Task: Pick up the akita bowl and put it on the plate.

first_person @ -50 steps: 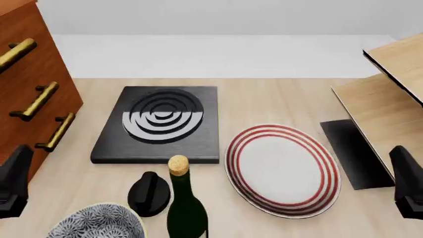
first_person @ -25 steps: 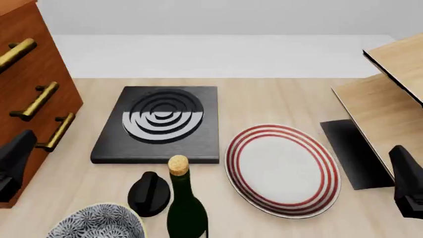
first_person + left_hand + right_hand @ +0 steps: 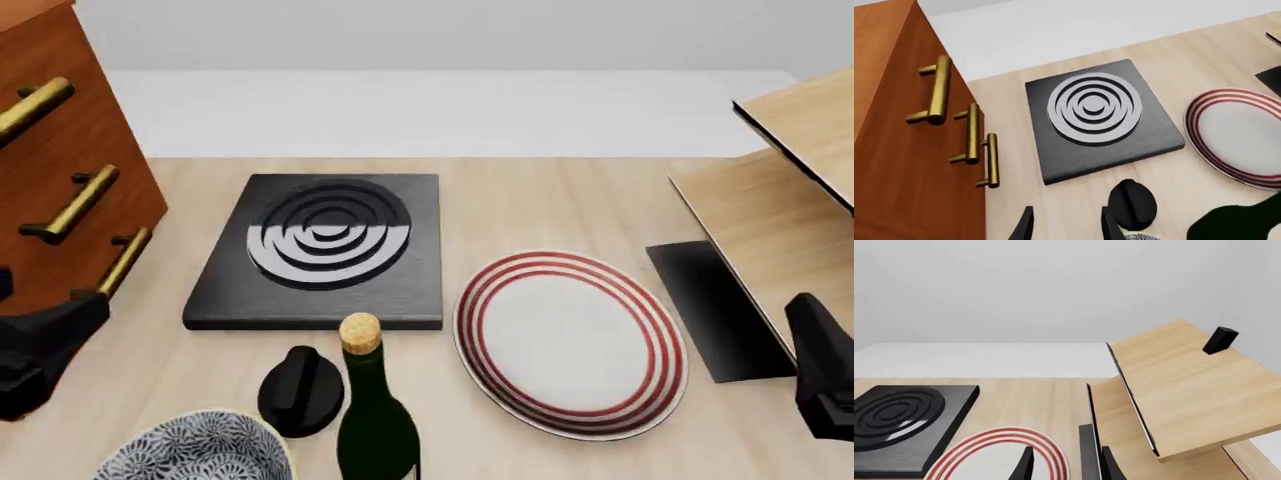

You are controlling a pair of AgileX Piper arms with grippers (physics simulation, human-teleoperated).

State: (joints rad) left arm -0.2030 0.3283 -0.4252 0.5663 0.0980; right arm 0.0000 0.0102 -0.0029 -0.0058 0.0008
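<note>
Left claw [image 3: 40, 345] just swung right in the front shot, fingers apart and empty, heading for the bowl [image 3: 200, 450], plate [image 3: 571, 342] bare; right claw [image 3: 1064, 465] parked, apart too.

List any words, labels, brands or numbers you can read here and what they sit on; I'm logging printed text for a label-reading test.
None: no readable text appears in any view.
The wine bottle shows no label, only dark glass and a cork.
The akita bowl carries a floral pattern, no lettering.
The plate has only red rings.
The stove has only concentric rings.
The cabinet shows brass handles, no markings.
</note>
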